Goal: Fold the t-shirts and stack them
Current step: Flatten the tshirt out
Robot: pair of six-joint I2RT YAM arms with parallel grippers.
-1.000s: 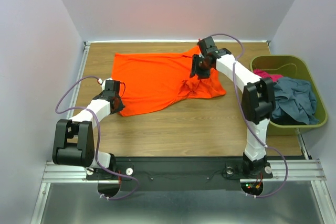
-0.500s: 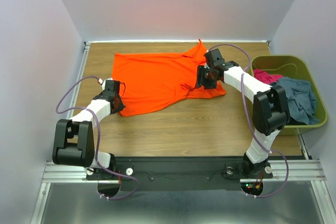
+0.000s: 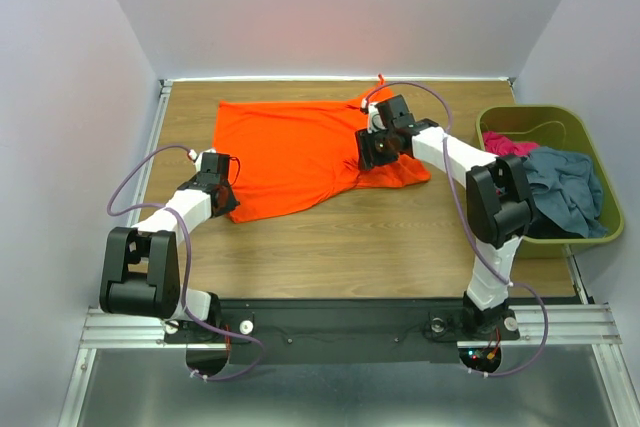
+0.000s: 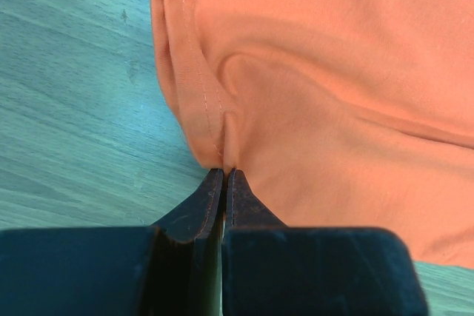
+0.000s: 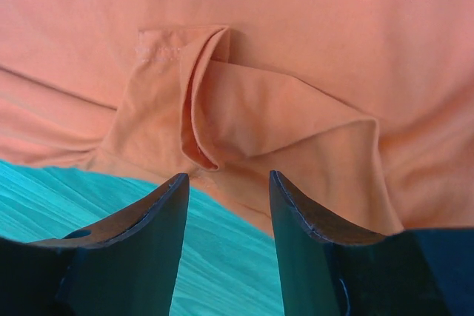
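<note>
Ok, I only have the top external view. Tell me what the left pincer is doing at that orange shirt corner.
Observer: The left pincer is shut on the hem of the orange t-shirt, pinching a small ridge of cloth.
Operator: Now the right one.
Observer: The right pincer is open, holding nothing, its fingers straddling a folded flap.
Operator: Describe that flap.
Observer: It shows a stitched hem, with bare table beside it.

Right hand (image 3: 372, 150) has swung out toward the tub and back, now sitting slightly left of where it was a second ago, over the orange t-shirt's (image 3: 290, 152) bunched right part. That bunched cloth has shifted.
</note>
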